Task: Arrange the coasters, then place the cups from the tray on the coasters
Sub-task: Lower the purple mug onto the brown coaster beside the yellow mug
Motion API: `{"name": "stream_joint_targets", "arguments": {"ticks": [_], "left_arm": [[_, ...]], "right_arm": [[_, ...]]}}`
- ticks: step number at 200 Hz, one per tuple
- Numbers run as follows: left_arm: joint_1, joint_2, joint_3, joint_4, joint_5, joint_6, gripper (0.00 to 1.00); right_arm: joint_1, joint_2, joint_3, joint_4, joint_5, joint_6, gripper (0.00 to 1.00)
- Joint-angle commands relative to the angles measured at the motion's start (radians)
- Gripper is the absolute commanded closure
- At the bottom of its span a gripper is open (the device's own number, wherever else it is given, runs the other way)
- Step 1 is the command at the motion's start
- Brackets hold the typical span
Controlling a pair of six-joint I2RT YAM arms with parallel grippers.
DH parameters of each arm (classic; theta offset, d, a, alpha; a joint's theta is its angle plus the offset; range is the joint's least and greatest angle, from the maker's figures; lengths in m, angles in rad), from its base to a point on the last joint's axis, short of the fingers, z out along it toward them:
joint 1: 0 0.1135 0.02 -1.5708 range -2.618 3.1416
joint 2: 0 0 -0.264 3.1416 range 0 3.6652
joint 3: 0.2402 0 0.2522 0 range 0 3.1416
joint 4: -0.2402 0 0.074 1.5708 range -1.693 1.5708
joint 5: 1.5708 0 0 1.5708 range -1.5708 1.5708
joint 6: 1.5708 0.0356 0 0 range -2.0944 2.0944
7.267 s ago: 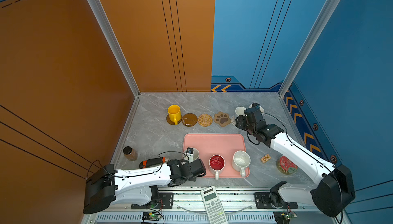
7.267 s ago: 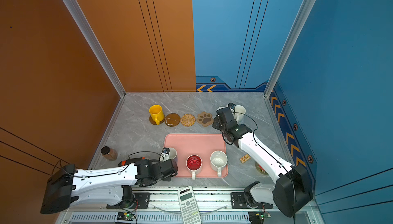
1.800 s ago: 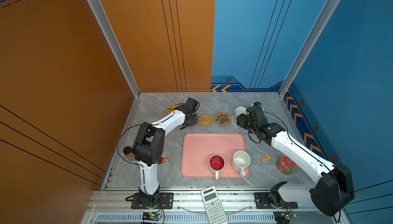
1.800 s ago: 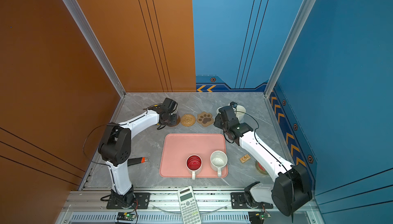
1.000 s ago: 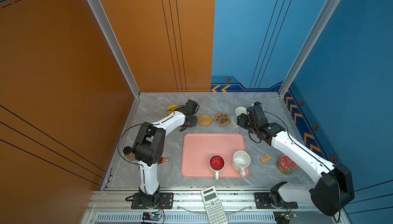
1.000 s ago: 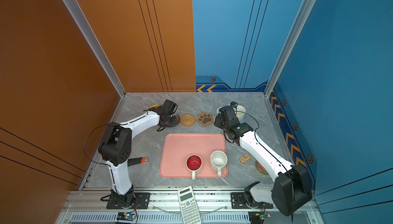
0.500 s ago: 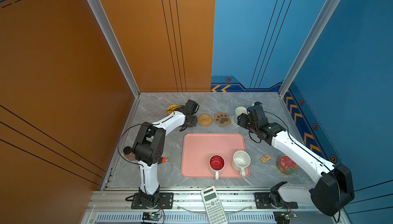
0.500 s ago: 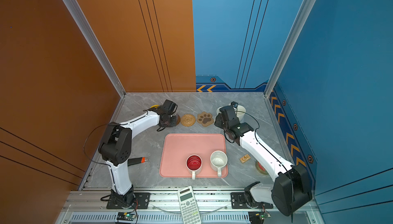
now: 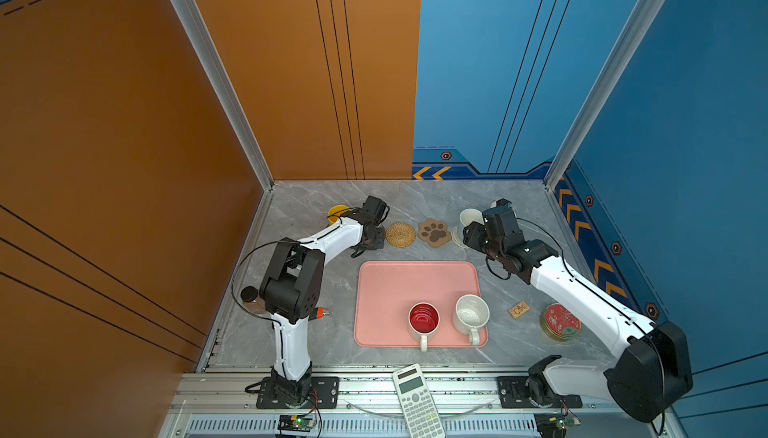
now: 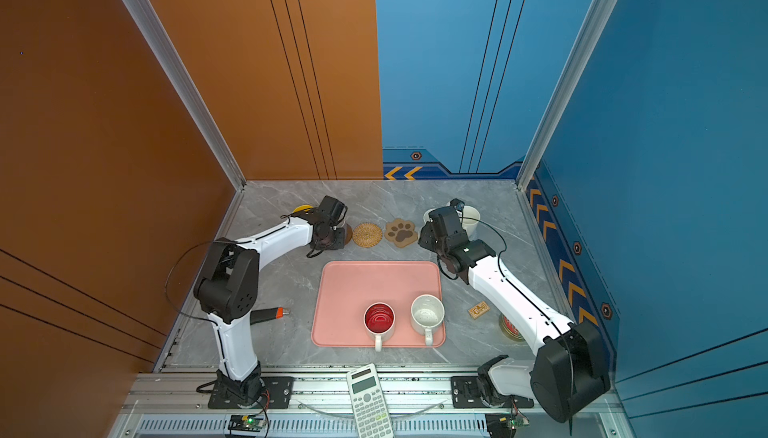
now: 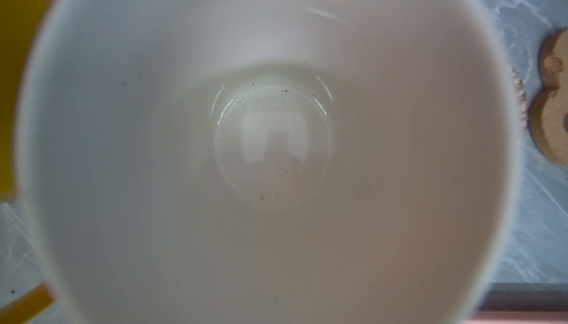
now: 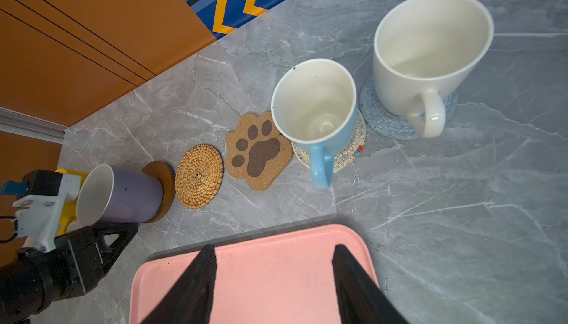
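Between the fingers of the left gripper [image 12: 110,239] the lilac mug [image 12: 129,196], on a dark brown coaster [image 12: 166,181], looks pinched by its handle; the right gripper [image 12: 273,250] gapes empty near the tray [image 12: 159,279].

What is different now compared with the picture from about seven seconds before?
The left gripper carried the lilac mug from the near left corner of the pink rectangular tray onto the dark brown round coaster beside the yellow mug; it still grips the handle. Unchanged: the open right gripper, the red-inside white mug and the speckled white mug on the tray.
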Motion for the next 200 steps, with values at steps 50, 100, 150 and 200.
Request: {"name": "stream_joint_targets", "arguments": {"ticks": [50,100,150,200], "left_arm": [[0.009,-0.002,0.008,0.008,-0.018,-0.009,0.70],[0.005,-0.029,0.005,0.003,-0.020,-0.010,0.54],[-0.019,-0.149,-0.012,0.001,-0.050,-0.008,0.37],[-0.074,-0.390,-0.080,0.017,-0.188,-0.039,0.31]], "right_arm": [[-0.006,-0.027,-0.007,-0.015,-0.001,-0.011,0.41],[-0.005,-0.030,-0.009,-0.015,0.001,-0.012,0.41],[-0.004,-0.029,-0.007,-0.019,0.001,-0.011,0.41],[0.021,-0.037,0.046,-0.099,0.040,-0.024,0.41]]}}
